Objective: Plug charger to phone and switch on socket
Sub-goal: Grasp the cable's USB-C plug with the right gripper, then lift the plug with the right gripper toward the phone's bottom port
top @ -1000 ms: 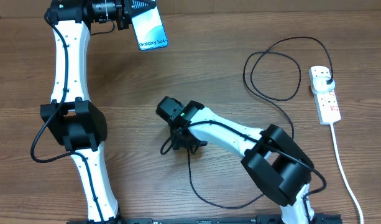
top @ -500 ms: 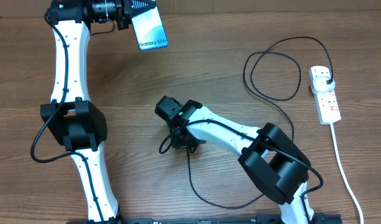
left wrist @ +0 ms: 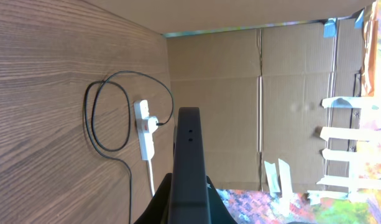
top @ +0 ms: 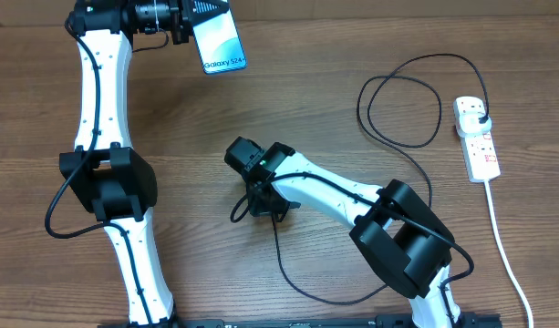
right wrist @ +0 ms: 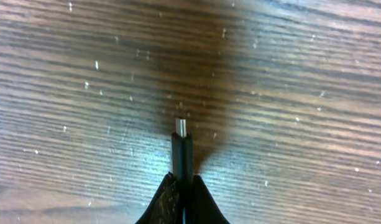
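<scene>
left fingers (left wrist: pixel 159 205): gripping phone (left wrist: pixel 189 155); right fingers (right wrist: pixel 168 200): pinching charger (right wrist: pixel 182 152) behind connector

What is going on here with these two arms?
The left gripper holds the phone, screen lit, at the far left of the table. The right gripper is shut on the charger just behind its tip, near the table's middle. The charger's other end sits in the socket; the phone is not plugged in yet.
</scene>
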Available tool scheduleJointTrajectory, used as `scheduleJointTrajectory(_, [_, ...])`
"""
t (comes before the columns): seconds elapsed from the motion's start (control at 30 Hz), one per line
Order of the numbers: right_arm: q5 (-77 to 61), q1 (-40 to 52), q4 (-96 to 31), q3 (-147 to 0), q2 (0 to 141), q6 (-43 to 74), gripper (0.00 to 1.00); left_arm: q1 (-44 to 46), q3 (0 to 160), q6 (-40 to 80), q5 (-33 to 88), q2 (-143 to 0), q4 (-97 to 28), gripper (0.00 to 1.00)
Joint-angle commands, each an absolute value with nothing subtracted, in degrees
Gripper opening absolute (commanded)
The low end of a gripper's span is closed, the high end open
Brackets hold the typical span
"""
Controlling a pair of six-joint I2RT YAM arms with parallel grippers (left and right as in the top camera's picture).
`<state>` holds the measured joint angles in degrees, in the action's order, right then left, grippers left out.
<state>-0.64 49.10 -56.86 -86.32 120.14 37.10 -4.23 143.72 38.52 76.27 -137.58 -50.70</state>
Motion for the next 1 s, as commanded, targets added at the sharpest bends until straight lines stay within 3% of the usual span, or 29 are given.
scheduleJointTrajectory(0.0, [-5.2, 47.7, -57.8, -88.2, 120.2, 37.0, 0.04, -4.1, 145.0, 37.2, 78.0, -135.8, -50.7, 0.04])
scheduleJointTrajectory(0.23, [-23.2, 41.7, -56.9, -88.2, 117.1, 33.2, 0.04, -4.3, 145.0, 37.2, 78.0, -135.8, -50.6, 0.04])
scheduleJointTrajectory(0.63, [-66.8, 26.7, -39.5, -88.2, 116.2, 22.0, 0.04, -6.1, 145.0, 37.4, 79.4, -135.8, -48.3, 0.04])
scheduleJointTrajectory(0.97, [-74.9, 25.1, -15.4, -88.2, 116.2, 28.3, 0.04, -5.9, 145.0, 47.6, 79.6, -135.8, -38.6, 0.04])
